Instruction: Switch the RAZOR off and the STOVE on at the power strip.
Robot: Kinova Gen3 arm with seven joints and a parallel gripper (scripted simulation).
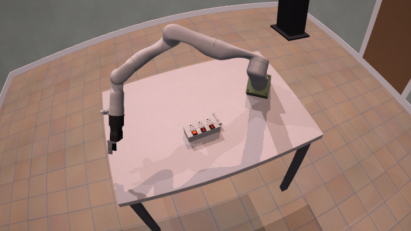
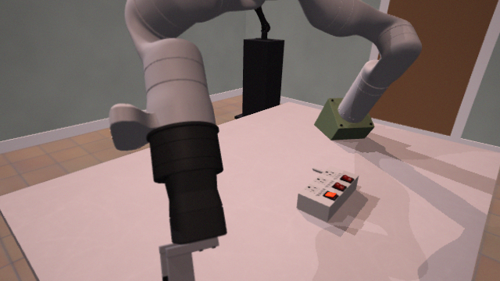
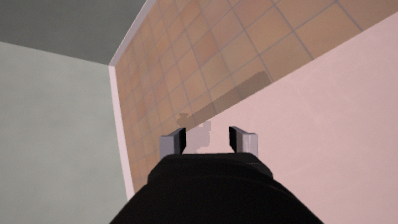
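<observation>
A grey power strip lies flat on the pink table, right way up, with three red rocker switches in a row. The switch at its left end glows brighter orange; the middle switch and the right one look darker red. The labels are too small to read. The strip also shows in the exterior view. My gripper hangs over the table's left edge, far from the strip, pointing down. In the wrist view its fingers stand wide apart with nothing between them.
The arm's green base block is bolted at the table's far right corner. A black pillar stands on the tiled floor behind the table. The table edge runs right under my fingers.
</observation>
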